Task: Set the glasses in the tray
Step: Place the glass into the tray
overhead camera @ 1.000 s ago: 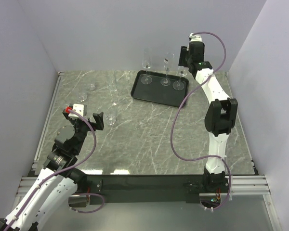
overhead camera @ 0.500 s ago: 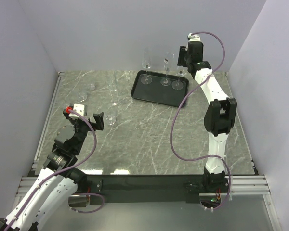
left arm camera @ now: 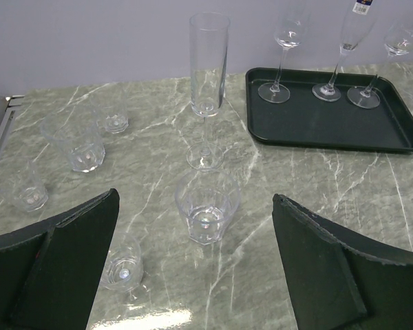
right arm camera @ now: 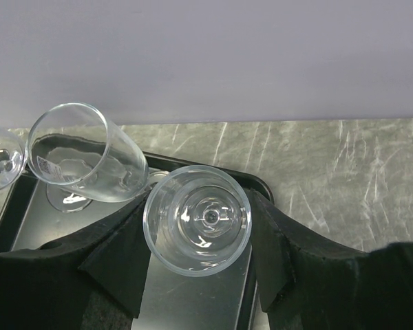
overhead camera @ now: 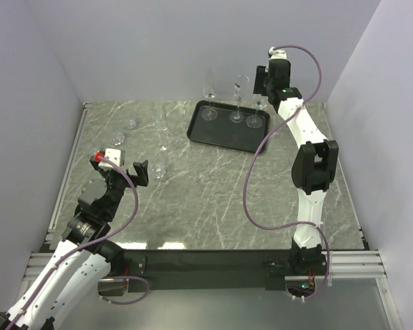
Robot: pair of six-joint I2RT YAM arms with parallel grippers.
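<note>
The black tray lies at the back of the table with three stemmed glasses standing in it. My right gripper is over the tray's right end, its fingers against both sides of the bowl of a wine glass, which I see from above. A second stemmed glass stands just left of it. My left gripper hovers open near the table's left front, with nothing between its fingers. Just ahead of it stands a short tumbler, and behind that a tall flute.
Several more clear glasses stand on the marble left of the tray: a faceted tumbler, a small one, another small one and a tiny glass by my left finger. The back wall rises close behind the tray.
The right wrist has edged very slightly left at the tray's right end. The left arm has not moved.
</note>
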